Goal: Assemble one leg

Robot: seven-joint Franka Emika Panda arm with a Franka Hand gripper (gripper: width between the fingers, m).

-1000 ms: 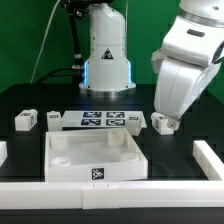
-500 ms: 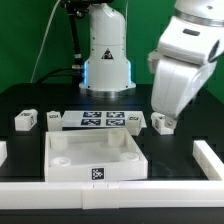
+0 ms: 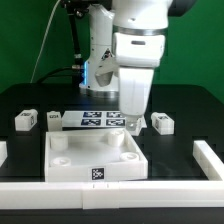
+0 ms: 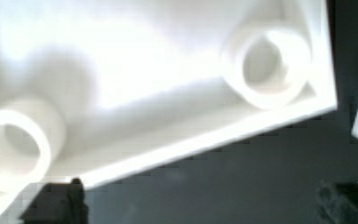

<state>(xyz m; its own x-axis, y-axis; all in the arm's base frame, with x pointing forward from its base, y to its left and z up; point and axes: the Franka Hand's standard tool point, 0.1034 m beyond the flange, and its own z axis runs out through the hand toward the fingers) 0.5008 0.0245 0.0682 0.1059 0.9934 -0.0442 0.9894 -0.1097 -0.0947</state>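
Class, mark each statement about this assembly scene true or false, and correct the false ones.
1. Two legs stand to the exterior view's left of the marker board. True.
2. The gripper is shut on a leg. False: the wrist view shows its fingers apart, with nothing between them.
3. The tabletop lies rim up, showing round sockets. True.
4. A leg is already fitted in the tabletop. False: the sockets in view are empty.
5. The gripper hangs above the leftmost leg. False: it is by the tabletop's far corner on the exterior view's right.
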